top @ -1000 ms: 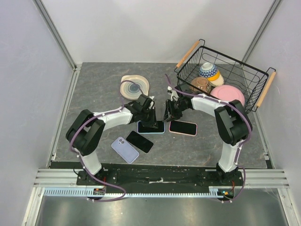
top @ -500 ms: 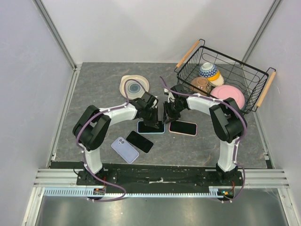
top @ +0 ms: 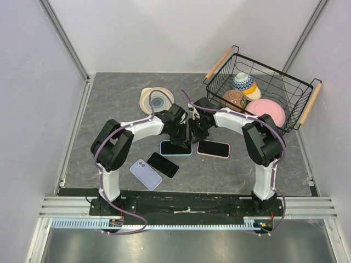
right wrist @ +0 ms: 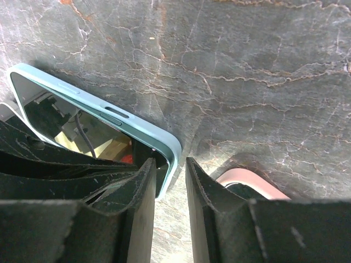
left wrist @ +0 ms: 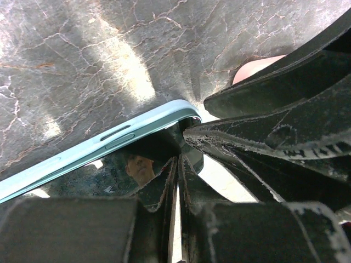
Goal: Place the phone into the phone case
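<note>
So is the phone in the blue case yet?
In, as far as shows: the phone sits inside the case rim along the visible edge and corner. The left hand and right hand hide the rest.

On the surface [top: 109, 126], a left cased phone [top: 174, 148] lies beside a right cased phone [top: 213, 148]. Closer to the near edge, to the left, a bare phone [top: 163, 165] lies just right of a phone case [top: 146, 174]. A dish [top: 157, 99] sits behind. A basket [top: 219, 63] at the back right holds bowls [top: 243, 82].

Glossy phone screen [right wrist: 55, 118], smooth matt teal case [right wrist: 82, 94], veined stone-look tabletop [right wrist: 247, 82]
</note>
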Robot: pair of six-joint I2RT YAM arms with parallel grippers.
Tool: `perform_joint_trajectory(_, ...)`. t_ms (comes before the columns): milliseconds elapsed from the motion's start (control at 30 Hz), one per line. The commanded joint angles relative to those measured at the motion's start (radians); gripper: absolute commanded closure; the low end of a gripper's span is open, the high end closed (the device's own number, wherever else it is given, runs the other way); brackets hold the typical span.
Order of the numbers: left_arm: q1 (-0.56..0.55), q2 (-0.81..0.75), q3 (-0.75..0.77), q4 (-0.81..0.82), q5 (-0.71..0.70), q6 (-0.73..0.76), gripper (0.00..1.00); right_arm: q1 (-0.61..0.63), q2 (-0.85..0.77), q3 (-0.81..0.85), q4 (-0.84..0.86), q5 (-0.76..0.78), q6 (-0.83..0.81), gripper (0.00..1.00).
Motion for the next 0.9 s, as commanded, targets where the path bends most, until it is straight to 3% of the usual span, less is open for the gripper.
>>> perform_joint_trajectory(0,0.004,0.101,-0.03,-0.085,-0.122,0.03,0.88,0.003,0.099,-0.02,-0.008,0.193,-0.026,0.66)
perform_joint_trajectory(533,0.028,0.147,0.01,-0.121,-0.108,-0.022,0.88,0.014,0.149,-0.034,0.008,0.268,0.004,0.67)
perform_joint_trajectory(633,0.039,0.134,-0.005,-0.121,-0.11,-0.023,0.88,0.013,0.154,-0.04,0.017,0.259,0.004,0.72)
perform_joint_trajectory(733,0.046,0.108,-0.028,-0.114,-0.122,-0.021,0.88,0.013,0.156,-0.043,0.026,0.233,-0.002,0.85)
perform_joint_trajectory(867,0.053,0.048,-0.065,-0.076,-0.128,-0.012,0.88,0.014,0.145,-0.043,0.038,0.193,-0.002,0.88)
